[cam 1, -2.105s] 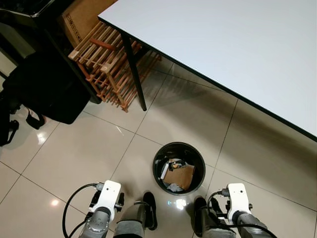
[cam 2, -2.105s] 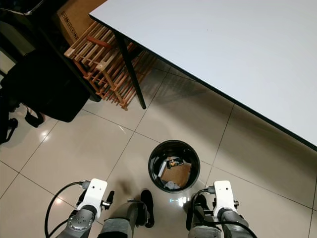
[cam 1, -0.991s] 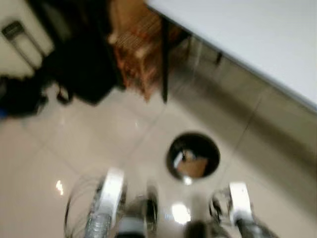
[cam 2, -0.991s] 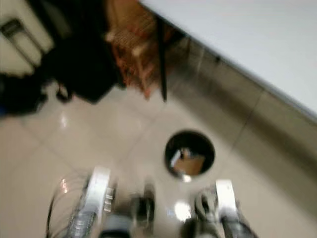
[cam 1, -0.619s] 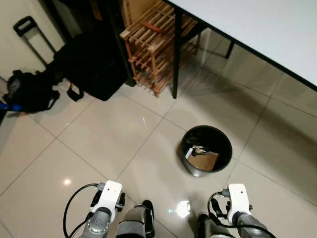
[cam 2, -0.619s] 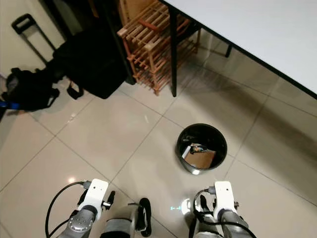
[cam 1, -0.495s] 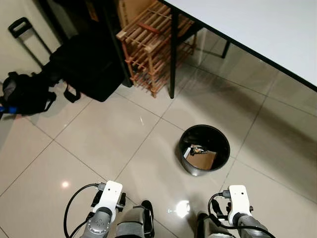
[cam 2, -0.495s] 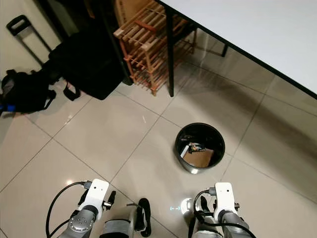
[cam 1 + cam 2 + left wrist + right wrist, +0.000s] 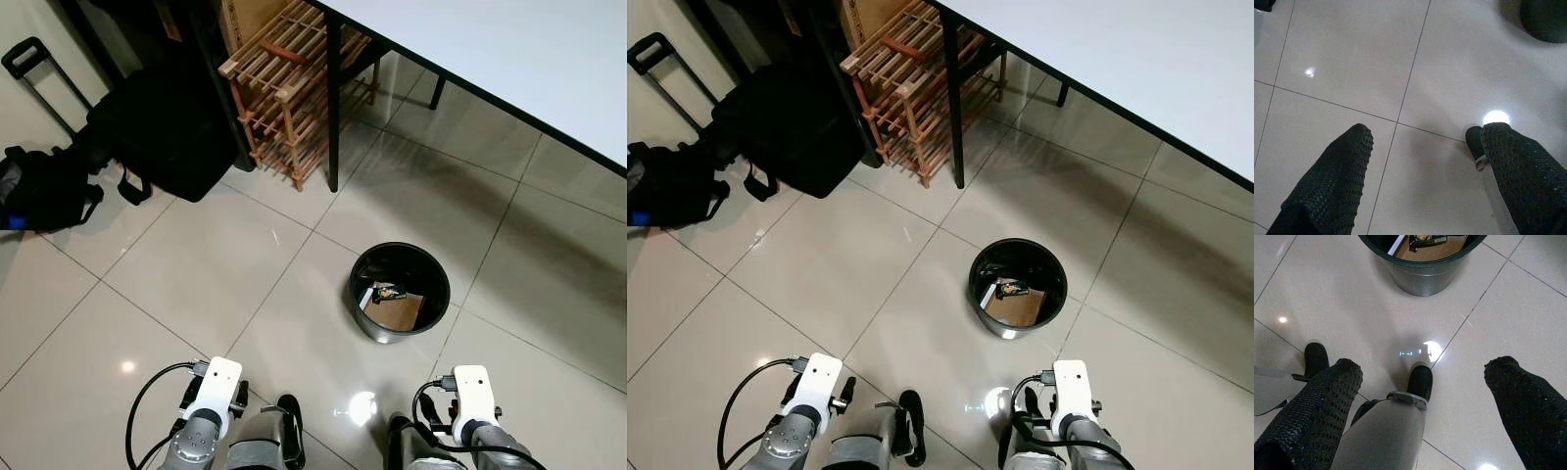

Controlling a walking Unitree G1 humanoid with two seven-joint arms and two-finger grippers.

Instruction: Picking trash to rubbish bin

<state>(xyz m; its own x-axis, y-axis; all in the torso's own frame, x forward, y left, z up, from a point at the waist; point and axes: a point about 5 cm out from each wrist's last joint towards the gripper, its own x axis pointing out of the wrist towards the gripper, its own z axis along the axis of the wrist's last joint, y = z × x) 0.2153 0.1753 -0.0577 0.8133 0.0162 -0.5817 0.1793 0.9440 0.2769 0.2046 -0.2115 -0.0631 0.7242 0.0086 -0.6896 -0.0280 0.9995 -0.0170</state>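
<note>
One round black rubbish bin (image 9: 400, 305) stands on the tiled floor (image 9: 196, 274), with one piece of brown cardboard (image 9: 399, 313) inside. One white worktop (image 9: 509, 49), one wooden rack (image 9: 289, 88), and two black bags (image 9: 162, 127) (image 9: 44, 186).

A round black bin (image 9: 400, 305) is standing upright on the tiled floor (image 9: 196, 274). Brown cardboard (image 9: 399, 313) and small scraps are lying inside it.
</note>
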